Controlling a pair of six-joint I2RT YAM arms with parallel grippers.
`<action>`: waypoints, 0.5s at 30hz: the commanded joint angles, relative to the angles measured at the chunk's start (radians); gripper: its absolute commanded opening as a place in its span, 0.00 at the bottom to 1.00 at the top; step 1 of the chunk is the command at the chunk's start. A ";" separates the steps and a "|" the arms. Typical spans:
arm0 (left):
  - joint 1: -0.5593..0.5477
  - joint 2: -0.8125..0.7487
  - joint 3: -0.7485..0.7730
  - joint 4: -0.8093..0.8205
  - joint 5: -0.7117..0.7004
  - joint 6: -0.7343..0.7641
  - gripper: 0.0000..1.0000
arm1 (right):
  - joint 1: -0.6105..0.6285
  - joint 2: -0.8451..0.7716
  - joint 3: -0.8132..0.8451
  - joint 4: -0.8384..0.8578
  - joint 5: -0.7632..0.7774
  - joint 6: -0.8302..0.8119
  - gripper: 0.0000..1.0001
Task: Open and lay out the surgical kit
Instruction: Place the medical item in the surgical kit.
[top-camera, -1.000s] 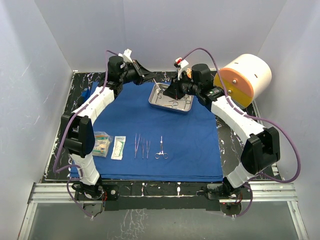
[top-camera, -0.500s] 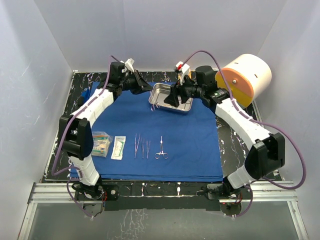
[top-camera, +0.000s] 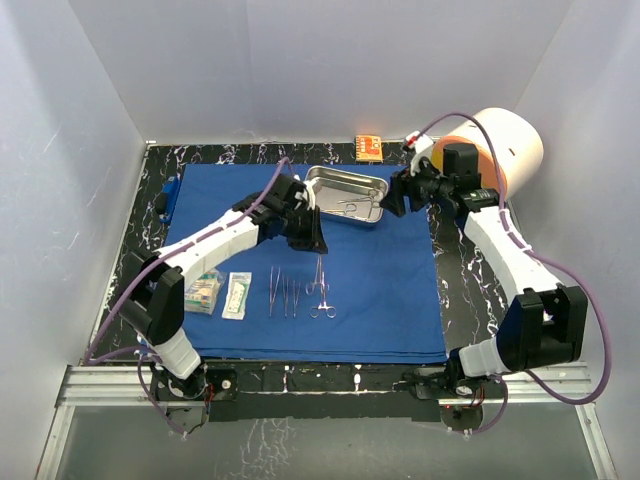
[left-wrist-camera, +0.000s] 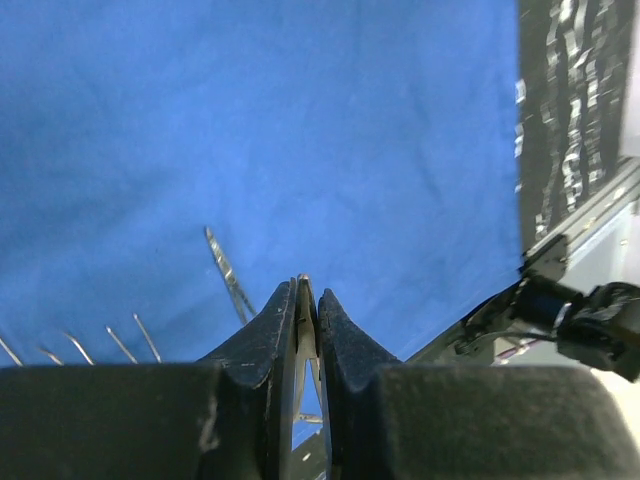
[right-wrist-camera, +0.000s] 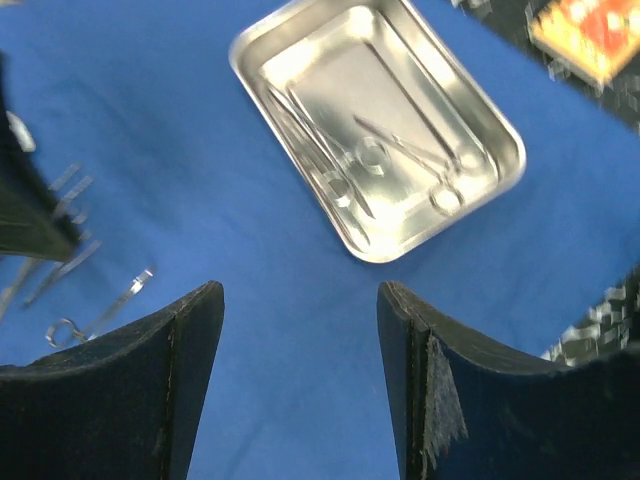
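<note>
The left end effector (top-camera: 316, 240) is pressed together on a thin steel clamp (left-wrist-camera: 302, 330), low over the blue cloth (top-camera: 380, 290) and near the row of forceps (top-camera: 284, 292) lying on it. The right end effector (right-wrist-camera: 300, 340) is spread and holds nothing, hovering beside the steel tray (right-wrist-camera: 330, 80), which sits on the far part of the cloth with instruments inside.

top view: bright, even, diffuse; faint soft shadows on blue cloth (top-camera: 380, 290)
steel tray (right-wrist-camera: 300, 75): white glare patches, upper centre of right wrist view
right wrist: slight blur, worst at left edge
left wrist: cloth motion-blurred, bottom foreground fairly sharp
</note>
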 joint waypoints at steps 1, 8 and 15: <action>-0.046 -0.007 -0.045 -0.047 -0.064 -0.008 0.00 | -0.074 -0.005 -0.080 0.017 0.023 -0.046 0.60; -0.121 0.071 -0.034 -0.072 -0.123 -0.079 0.00 | -0.111 -0.079 -0.240 0.152 0.057 -0.029 0.57; -0.148 0.136 -0.014 -0.094 -0.205 -0.138 0.00 | -0.139 -0.081 -0.256 0.161 0.041 -0.026 0.57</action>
